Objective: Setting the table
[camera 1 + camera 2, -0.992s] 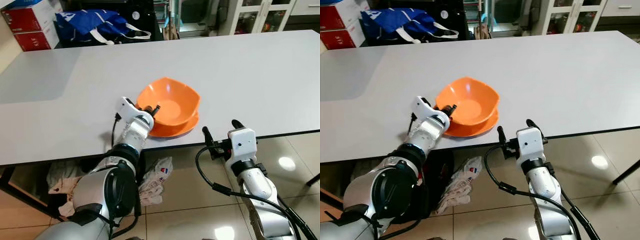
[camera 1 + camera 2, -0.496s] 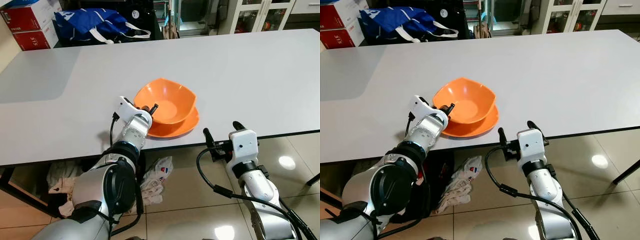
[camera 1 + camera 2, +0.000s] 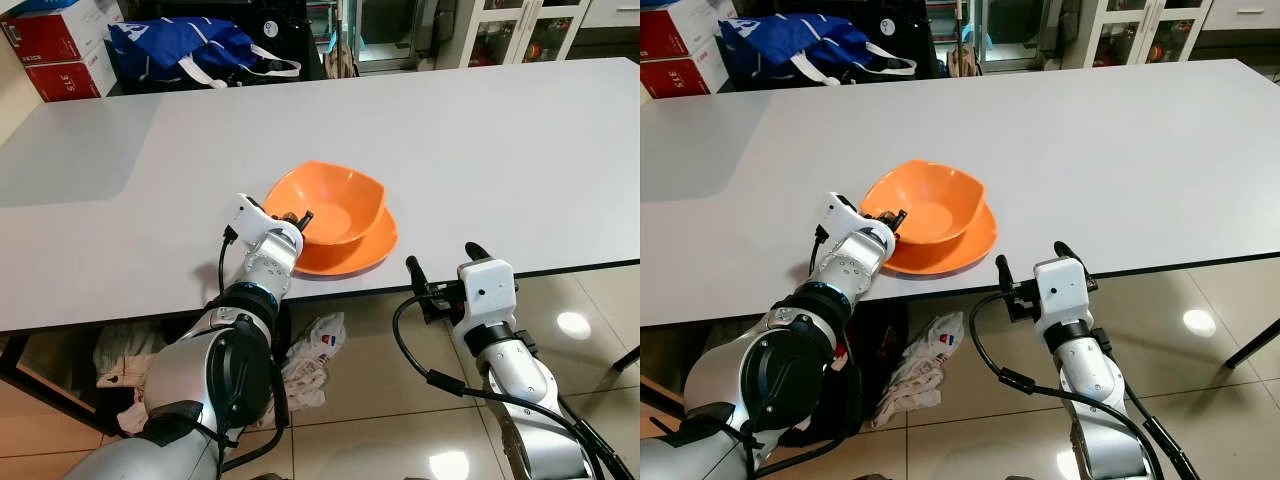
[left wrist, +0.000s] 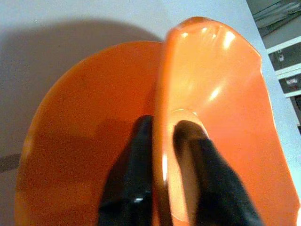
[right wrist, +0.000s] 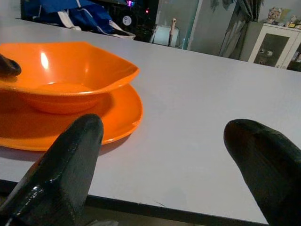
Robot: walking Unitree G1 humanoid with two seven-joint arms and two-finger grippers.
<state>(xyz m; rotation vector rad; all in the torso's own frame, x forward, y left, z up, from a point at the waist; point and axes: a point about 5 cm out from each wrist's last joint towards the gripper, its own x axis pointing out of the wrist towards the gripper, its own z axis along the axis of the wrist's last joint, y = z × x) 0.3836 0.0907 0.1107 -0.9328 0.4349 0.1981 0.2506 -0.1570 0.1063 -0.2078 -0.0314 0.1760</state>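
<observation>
**Bowl lowered onto plate**

The left gripper [image 3: 296, 218] still clamps the near rim of the glossy orange plastic bowl [image 3: 335, 203], now settled lower and more level on the flat orange plate [image 3: 370, 252] near the white table [image 3: 500, 150] edge. Release appears next. The right gripper [image 3: 440, 268] is spread wide at the table edge.

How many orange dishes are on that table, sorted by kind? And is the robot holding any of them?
Orange bowl: 1, its rim pinched by the left end effector
Orange plate: 1, lying under the bowl
Total: 2 orange dishes on the white table. The right end effector is open and holds nothing.
</observation>
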